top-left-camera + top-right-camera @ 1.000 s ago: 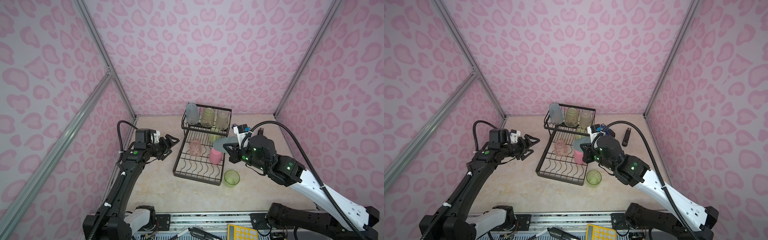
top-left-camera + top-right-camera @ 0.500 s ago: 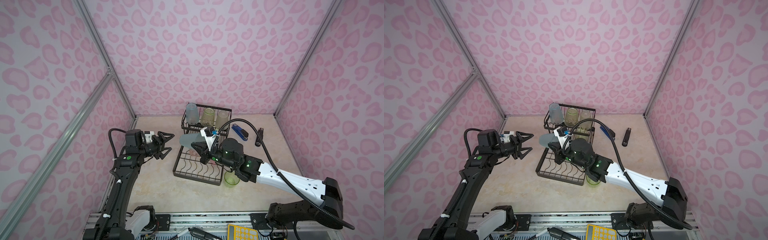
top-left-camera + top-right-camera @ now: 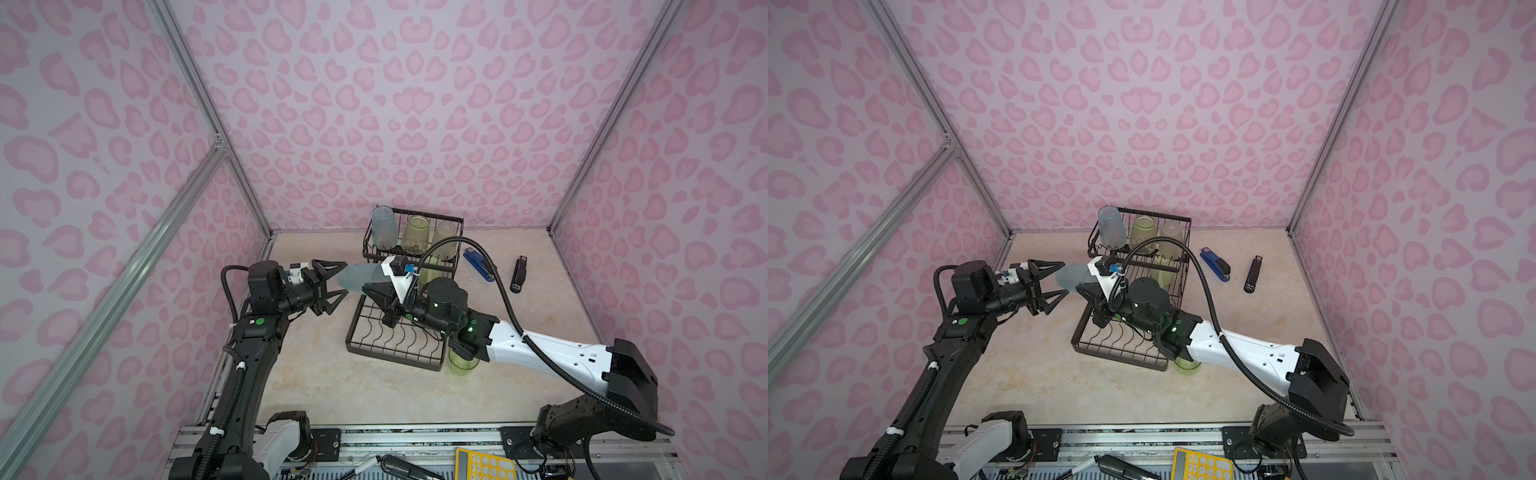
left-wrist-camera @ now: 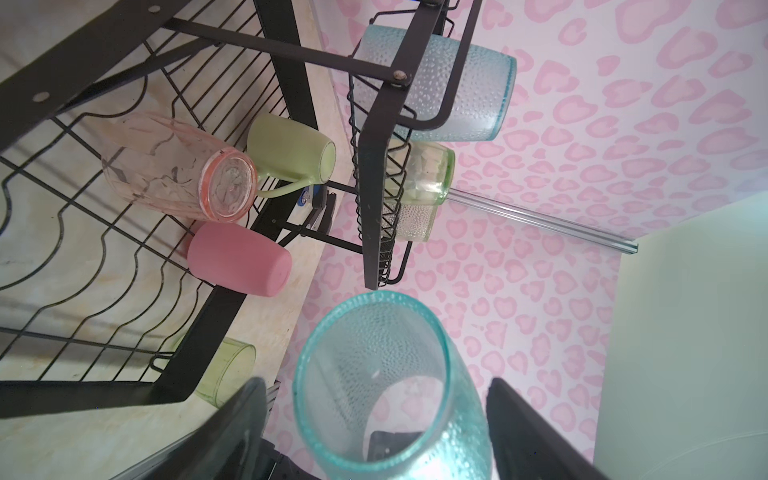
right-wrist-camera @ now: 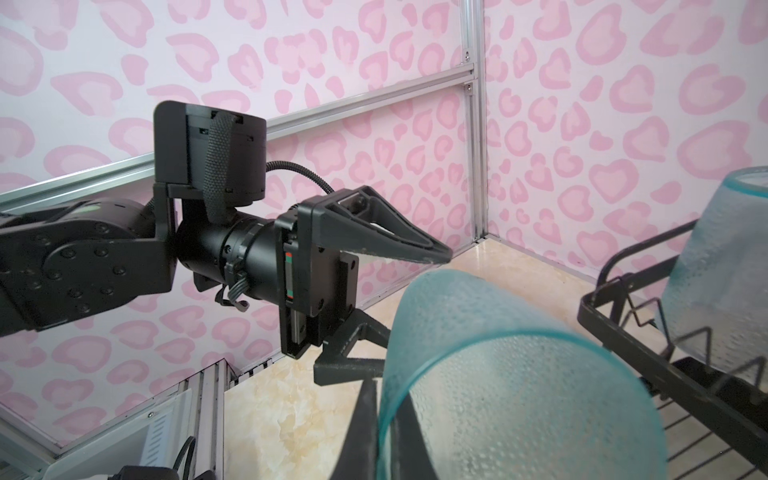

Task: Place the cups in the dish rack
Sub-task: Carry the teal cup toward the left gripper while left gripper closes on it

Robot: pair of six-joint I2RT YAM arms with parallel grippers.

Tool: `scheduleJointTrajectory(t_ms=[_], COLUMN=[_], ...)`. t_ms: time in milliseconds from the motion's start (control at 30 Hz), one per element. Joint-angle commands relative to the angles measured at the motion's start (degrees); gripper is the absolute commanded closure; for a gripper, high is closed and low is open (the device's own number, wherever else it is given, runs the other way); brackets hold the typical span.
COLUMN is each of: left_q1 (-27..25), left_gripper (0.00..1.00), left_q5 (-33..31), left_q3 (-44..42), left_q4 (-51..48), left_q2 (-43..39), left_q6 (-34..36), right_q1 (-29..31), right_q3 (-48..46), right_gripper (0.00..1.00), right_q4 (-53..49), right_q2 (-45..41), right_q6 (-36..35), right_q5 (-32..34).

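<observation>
My right gripper [image 3: 368, 287] [image 5: 386, 395] is shut on the rim of a translucent blue cup [image 3: 357, 276] [image 3: 1071, 276] [image 5: 498, 374], one finger inside the wall and one outside. It holds the cup sideways in the air, left of the black wire dish rack [image 3: 390, 358] [image 3: 1117, 355]. My left gripper [image 3: 343, 279] [image 4: 376, 380] is open, its fingers on either side of the cup's end without touching. The raised basket holds blue [image 3: 383, 227], green [image 3: 417, 235] and beige [image 3: 446, 241] cups. On the tray stand a clear pink tumbler [image 4: 178, 170], a pale-green mug [image 4: 291, 153] and a solid pink cup [image 4: 239, 259].
A green cup [image 3: 462, 362] [image 4: 226, 370] stands on the table at the rack's near right corner, under my right arm. A blue stapler [image 3: 480, 259] and a black stapler [image 3: 518, 274] lie back right. A yellow calculator [image 3: 484, 465] sits at the front edge.
My right arm has swung left across the rack with the blue cup. My left gripper has risen a little, and the cup's end now sits between its open fingers.
</observation>
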Motion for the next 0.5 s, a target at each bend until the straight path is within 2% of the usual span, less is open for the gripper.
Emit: scheduleJointTrajectory(t_ms=[0, 467], left_q1=[0.0, 0.0], left_gripper=[0.16, 0.23], left_q5=[1.9, 4.6], left_q3=[-0.5, -1.5], left_q4=[5.7, 13.7], left_q2=[-0.2, 1.2], left_q6=[-3.1, -7.6], right_q1=[0.0, -0.7], right_q3=[0.4, 0.5], right_gripper=[1.00, 1.00], right_q4=[6.0, 8.4], right_q2=[1.3, 2.3], right_q6=[-0.7, -0.5], right_q5=[-1.8, -6.7])
